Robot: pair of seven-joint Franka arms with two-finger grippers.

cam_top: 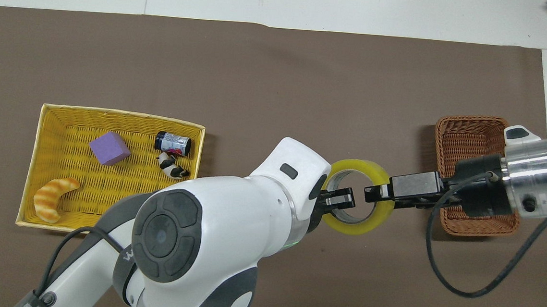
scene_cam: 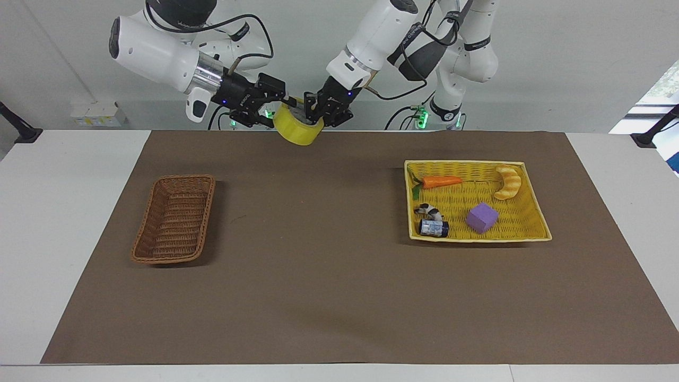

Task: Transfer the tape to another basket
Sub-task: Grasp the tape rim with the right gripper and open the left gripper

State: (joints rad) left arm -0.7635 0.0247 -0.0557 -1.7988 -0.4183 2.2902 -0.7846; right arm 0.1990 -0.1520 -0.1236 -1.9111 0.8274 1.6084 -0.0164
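Tape (cam_top: 377,173) hangs in the air over bare brown mat (scene_cam: 318,276), clamped at its rim by the left gripper (cam_top: 336,200). Right gripper (cam_top: 377,193) straddles the roll's other edge, fingers apart. Brown basket (scene_cam: 175,218) stands toward the right arm's end, with open mat between.

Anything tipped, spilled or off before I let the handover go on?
Only the small jar in the yellow basket lies on its side. Otherwise nothing stands out: the tape is in the air, gripped by the left hand, with the right hand at its rim. The brown basket sits upright.
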